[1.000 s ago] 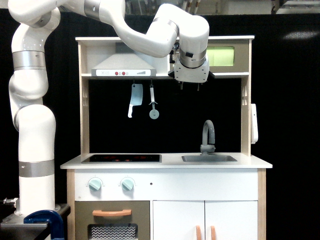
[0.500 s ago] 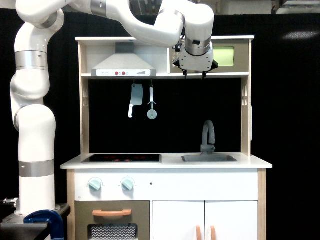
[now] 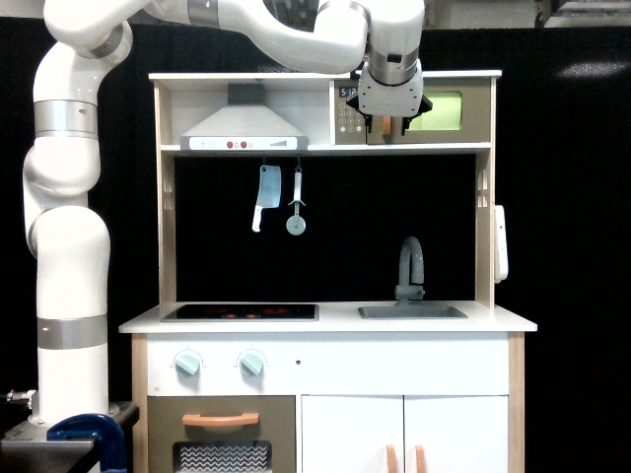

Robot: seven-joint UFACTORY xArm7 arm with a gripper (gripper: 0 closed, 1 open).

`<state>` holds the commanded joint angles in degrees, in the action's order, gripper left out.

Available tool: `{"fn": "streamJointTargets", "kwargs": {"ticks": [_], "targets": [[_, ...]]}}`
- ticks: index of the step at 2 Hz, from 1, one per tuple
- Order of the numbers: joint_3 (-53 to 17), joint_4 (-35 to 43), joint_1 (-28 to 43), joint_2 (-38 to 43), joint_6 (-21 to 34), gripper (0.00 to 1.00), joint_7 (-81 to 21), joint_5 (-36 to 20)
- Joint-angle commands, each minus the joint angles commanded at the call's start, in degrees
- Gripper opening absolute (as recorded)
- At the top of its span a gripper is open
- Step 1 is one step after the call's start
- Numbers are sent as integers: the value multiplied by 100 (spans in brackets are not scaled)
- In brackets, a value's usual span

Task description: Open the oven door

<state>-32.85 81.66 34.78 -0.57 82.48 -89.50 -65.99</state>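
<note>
The oven door is the small grey-brown panel with a lime-green window at the top right of the toy kitchen, just right of the keypad with its digital clock. My gripper hangs in front of the door's left edge, between keypad and window, pointing mostly forward. Its two dark fingers stand apart, so it is open. The door's orange handle shows between the fingers. The door looks flush with the cabinet front.
Under the top shelf hang an extractor hood, a toy cleaver and a pizza cutter. Below are the hob, sink with tap, two knobs, a larger door with horizontal orange handle and white cupboard doors.
The gripper has risen, from below the shelf edge up in front of the oven door's left side. The door has not moved.
</note>
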Motion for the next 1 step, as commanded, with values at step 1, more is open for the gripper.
{"fn": "streamJointTargets", "kwargs": {"ticks": [1], "targets": [[414, 274, -39, 24, -236, 100, 387, 0]]}}
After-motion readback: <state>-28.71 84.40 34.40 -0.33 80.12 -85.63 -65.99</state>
